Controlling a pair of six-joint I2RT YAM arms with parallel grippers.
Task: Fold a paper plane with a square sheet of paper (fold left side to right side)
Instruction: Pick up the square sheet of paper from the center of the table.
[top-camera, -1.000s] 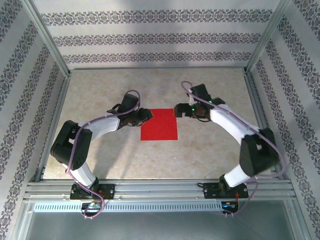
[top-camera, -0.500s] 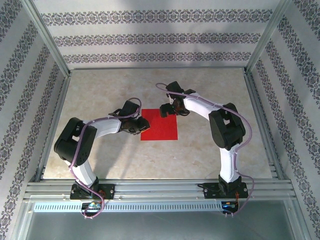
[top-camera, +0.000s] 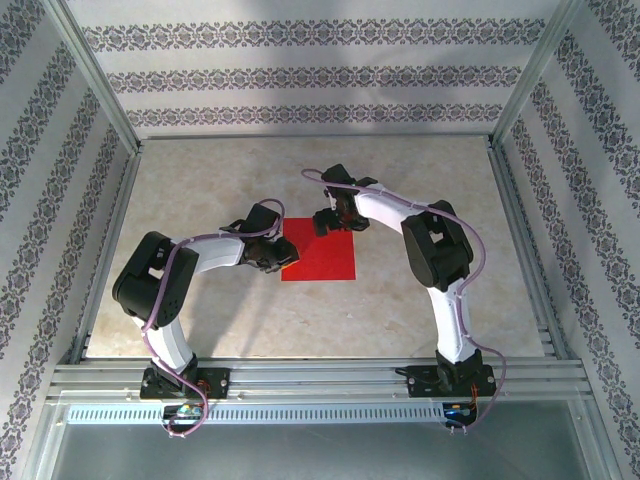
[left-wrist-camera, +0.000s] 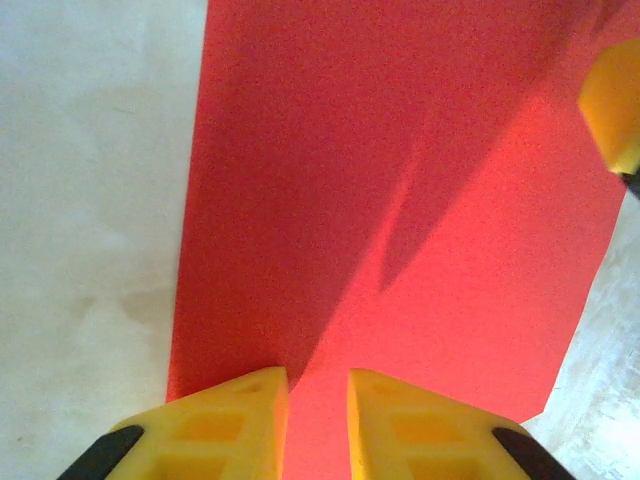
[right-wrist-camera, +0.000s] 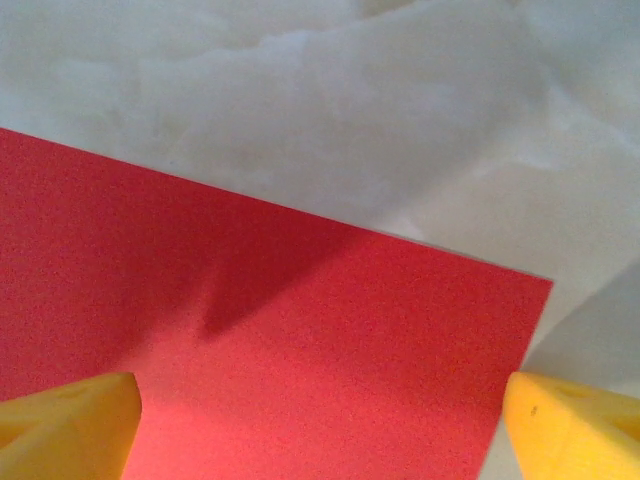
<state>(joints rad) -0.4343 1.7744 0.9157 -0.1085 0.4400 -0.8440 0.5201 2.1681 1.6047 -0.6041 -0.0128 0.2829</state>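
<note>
The square sheet of paper lies flat and unfolded on the pale marbled worktop, about midway between the two arms. Its red surface is plain, with no crease that I can make out.

The left tool sits over the sheet's left edge. In the left wrist view its yellow fingers are drawn close together, leaving just a narrow slot between them. Red paper shows through that slot, and nothing is pinched. A yellow finger of the other tool pokes in at the upper right of that view.

The right tool is poised at the sheet's far edge, a little right of its middle. From its own camera the fingers are spread wide, one at each lower corner of the view, with the paper and one of its corners lying between them (whether the tips touch the paper I cannot tell). It holds nothing.

From above, the left arm rises from its base to a bent elbow, and its forearm reaches right to the sheet. The right arm stands taller. It folds at the elbow and stretches left and away, with the wrist turned down over the paper.
</note>
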